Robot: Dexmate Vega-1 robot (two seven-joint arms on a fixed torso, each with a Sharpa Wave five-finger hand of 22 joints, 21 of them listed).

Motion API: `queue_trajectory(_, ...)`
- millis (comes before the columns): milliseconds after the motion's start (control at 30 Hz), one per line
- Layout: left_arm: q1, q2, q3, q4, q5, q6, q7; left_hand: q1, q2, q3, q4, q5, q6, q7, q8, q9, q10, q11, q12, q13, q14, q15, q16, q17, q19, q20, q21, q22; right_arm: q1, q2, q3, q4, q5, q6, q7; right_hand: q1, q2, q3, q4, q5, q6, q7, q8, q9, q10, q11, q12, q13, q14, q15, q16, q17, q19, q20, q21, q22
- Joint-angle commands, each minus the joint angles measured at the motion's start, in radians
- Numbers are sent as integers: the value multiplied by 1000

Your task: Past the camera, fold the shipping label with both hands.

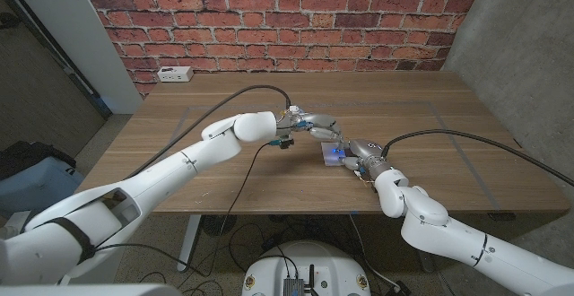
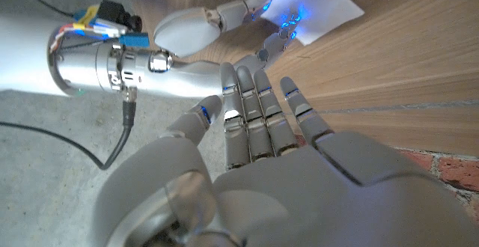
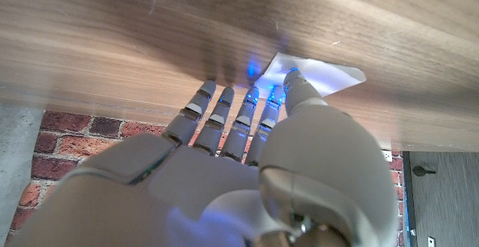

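The white shipping label (image 1: 333,153) lies on the wooden table (image 1: 430,126) near its middle, lit blue by the fingertip lights. My right hand (image 1: 360,155) touches the label's edge. Its thumb (image 3: 298,90) lies on the label (image 3: 322,73) and its fingertips (image 3: 253,97) meet the table at the label's border. In the left wrist view the same right hand (image 2: 224,16) rests on the label (image 2: 318,0). My left hand (image 1: 314,126) hovers just beyond the label's far left corner, fingers (image 2: 258,108) partly curled, holding nothing.
A white box lies at the table's back left by the brick wall. A black cable (image 1: 260,88) arcs over the left arm, and another cable (image 1: 466,135) runs along the right arm above the table.
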Motion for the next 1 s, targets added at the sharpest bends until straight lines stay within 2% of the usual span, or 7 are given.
queue_trajectory(33,85,0,-87,33,-195,-70,76,-15,-1,12,-2,1,-40,-15,-17,-9,-22,-6,-20,-12,-21,1,-20,-10,-7,15,2,0,-80,8,116,-4,139,145,-120,-41,5,-10,32,-2,-50,1,-3,3,-42,9,-5,5,-20,-106,-1,9,-10,-3,0,3)
queue_trajectory(200,99,0,-95,45,-268,-67,49,-25,-8,16,-7,0,-61,-13,-25,-19,-37,-2,-39,-25,-51,3,-43,-24,-20,22,0,-1,-118,14,162,16,198,242,-195,-150,-28,-58,81,3,-130,5,-1,3,-106,30,-4,6,-52,-76,-20,9,-39,18,-6,4)
queue_trajectory(433,147,6,-127,26,-293,-81,109,-38,-9,28,-12,1,-159,-47,-50,-38,-70,-14,-67,-33,-85,2,-76,-50,-34,27,0,-2,-151,27,200,46,248,350,-267,-191,-21,-70,102,11,-185,11,-5,2,-152,31,-8,6,-72,-70,-30,11,-42,7,-5,4)
queue_trajectory(700,215,4,-174,11,-318,-100,206,-70,-34,19,-29,-26,-352,-112,-55,-87,-200,-16,-162,-69,-192,2,-125,-108,-76,22,-10,-8,-179,56,248,89,321,478,-329,-247,-2,-80,137,15,-221,13,-1,2,-190,40,-7,6,-94,-66,-39,17,-57,-3,-7,5)
queue_trajectory(767,233,2,-186,8,-318,-106,236,-69,-40,14,-38,-36,-370,-117,-49,-102,-228,-14,-185,-81,-233,-1,-136,-127,-99,10,-19,-10,-181,61,258,100,339,512,-334,-252,-2,-81,140,15,-226,12,-1,2,-196,39,-8,6,-96,-66,-40,17,-58,-4,-7,5)
queue_trajectory(833,249,0,-197,4,-322,-110,260,-57,-33,7,-48,-54,-407,-144,-49,-132,-267,-13,-220,-107,-318,-11,-145,-160,-166,-33,-48,-16,-184,71,267,116,360,554,-343,-268,-4,-85,148,17,-258,15,-5,1,-214,39,-9,6,-97,-64,-42,16,-59,-4,-6,5)
queue_trajectory(1000,275,-2,-216,11,-346,-131,285,-49,-47,-27,-50,-92,-492,-202,-57,-178,-348,-30,-273,-153,-396,-23,-142,-194,-196,-61,-67,-22,-187,89,290,150,410,642,-348,-290,-9,-92,158,18,-277,19,-4,1,-229,47,-8,5,-109,-53,-48,16,-65,-11,-7,5)
